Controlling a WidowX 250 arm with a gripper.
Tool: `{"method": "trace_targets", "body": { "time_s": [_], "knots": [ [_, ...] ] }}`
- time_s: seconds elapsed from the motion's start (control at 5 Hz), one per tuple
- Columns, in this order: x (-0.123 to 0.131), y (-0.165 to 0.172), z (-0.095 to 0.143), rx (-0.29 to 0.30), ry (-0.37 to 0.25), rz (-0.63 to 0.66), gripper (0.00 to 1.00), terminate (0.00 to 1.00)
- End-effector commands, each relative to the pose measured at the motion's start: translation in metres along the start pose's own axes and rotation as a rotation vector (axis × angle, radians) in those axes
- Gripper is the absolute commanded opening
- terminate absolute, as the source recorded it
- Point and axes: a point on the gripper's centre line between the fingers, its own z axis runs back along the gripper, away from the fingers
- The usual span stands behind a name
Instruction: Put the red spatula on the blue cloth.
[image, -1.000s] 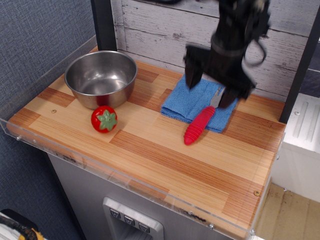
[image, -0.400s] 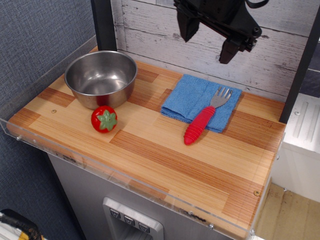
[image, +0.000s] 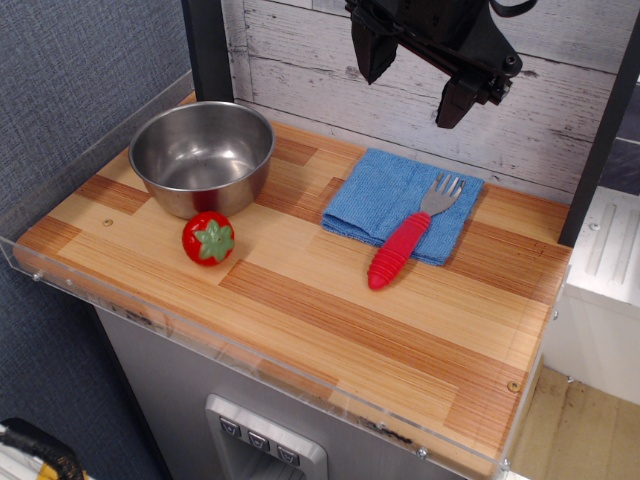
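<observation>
**1 fixed view, high and oblique, over the wooden counter**

Only 1 view is supplied, so no overlap with another can be stated. The scene is seen from above and in front of the counter's near edge, looking down and toward the plank wall (image: 300, 60) at the back. The whole wooden tabletop (image: 330, 320) is taken in at a moderate distance, its edges running diagonally across the frame. The cabinet front below the near edge is included. The gripper (image: 412, 72) is cut off by the top border.
</observation>
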Motion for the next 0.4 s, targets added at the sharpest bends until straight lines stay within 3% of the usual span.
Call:
{"method": "trace_targets", "body": {
  "time_s": [0.0, 0.2],
  "knots": [
    [0.0034, -0.0069, 0.0157, 0.0, -0.045, 0.006, 1.0, 0.0],
    [0.0034, -0.0069, 0.0157, 0.0, -0.045, 0.006, 1.0, 1.0]
  ]
}}
